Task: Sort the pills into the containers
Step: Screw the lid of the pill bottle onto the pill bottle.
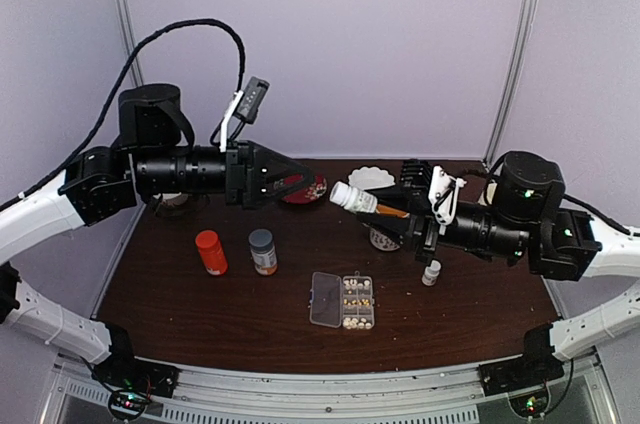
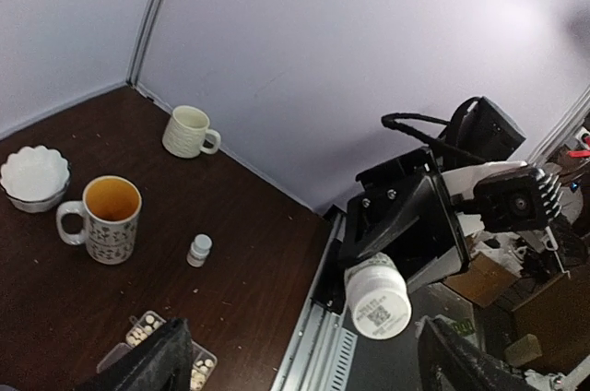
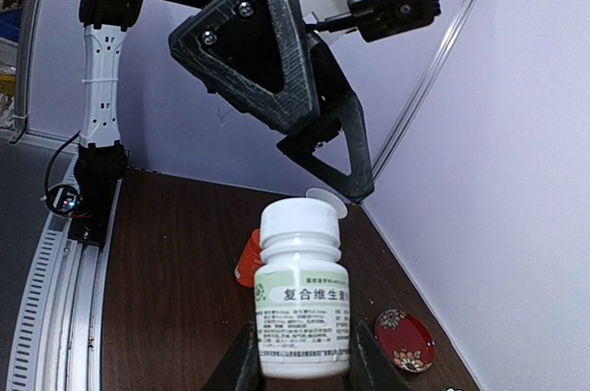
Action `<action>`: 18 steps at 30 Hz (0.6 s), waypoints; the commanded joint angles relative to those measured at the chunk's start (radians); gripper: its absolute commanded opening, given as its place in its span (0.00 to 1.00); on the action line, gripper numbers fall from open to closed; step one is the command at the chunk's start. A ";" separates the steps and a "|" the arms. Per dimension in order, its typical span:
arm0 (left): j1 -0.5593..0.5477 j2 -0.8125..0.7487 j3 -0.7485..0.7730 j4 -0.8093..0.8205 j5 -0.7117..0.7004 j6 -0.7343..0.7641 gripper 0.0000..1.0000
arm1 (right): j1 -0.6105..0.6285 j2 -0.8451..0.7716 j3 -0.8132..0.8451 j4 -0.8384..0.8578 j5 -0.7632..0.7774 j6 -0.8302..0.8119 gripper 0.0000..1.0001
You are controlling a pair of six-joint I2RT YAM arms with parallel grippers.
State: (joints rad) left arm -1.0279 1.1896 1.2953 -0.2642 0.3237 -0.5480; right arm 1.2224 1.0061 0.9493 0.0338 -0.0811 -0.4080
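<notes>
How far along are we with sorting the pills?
Done: the pill box lies open, pills in several cells. In hand: the right tool grips a white bottle in the air; the left tool is open, facing its cap. Left: likely uncapping it and sorting its pills into cells.

Bench (image 1: 200, 314) dark brown. Pill bottle (image 3: 301, 308) white, green-printed label. Mug (image 2: 103, 219) white, dark sprig pattern, orange inside. Pills (image 1: 354, 291) cream.
</notes>
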 commanded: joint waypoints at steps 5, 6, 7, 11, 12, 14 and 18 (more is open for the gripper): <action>0.002 0.046 0.060 -0.011 0.189 -0.188 0.86 | 0.048 0.072 0.083 -0.003 0.087 -0.100 0.00; 0.001 0.046 0.057 -0.007 0.197 -0.191 0.85 | 0.050 0.077 0.087 -0.004 0.100 -0.104 0.00; 0.002 0.045 0.056 -0.004 0.202 -0.191 0.83 | 0.053 0.082 0.089 -0.005 0.103 -0.106 0.00; 0.002 0.042 0.047 0.006 0.215 -0.201 0.76 | 0.057 0.090 0.092 -0.002 0.107 -0.109 0.00; 0.002 0.042 0.046 0.006 0.219 -0.203 0.75 | 0.057 0.092 0.092 -0.002 0.108 -0.109 0.00; 0.002 0.044 0.044 0.006 0.228 -0.204 0.74 | 0.057 0.094 0.094 0.001 0.107 -0.109 0.00; 0.002 0.049 0.045 0.005 0.238 -0.207 0.70 | 0.059 0.099 0.095 0.001 0.114 -0.110 0.00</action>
State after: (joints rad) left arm -1.0275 1.2415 1.3190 -0.3000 0.5262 -0.7429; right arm 1.2736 1.0962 1.0103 0.0257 0.0025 -0.5102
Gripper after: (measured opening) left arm 0.726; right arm 0.268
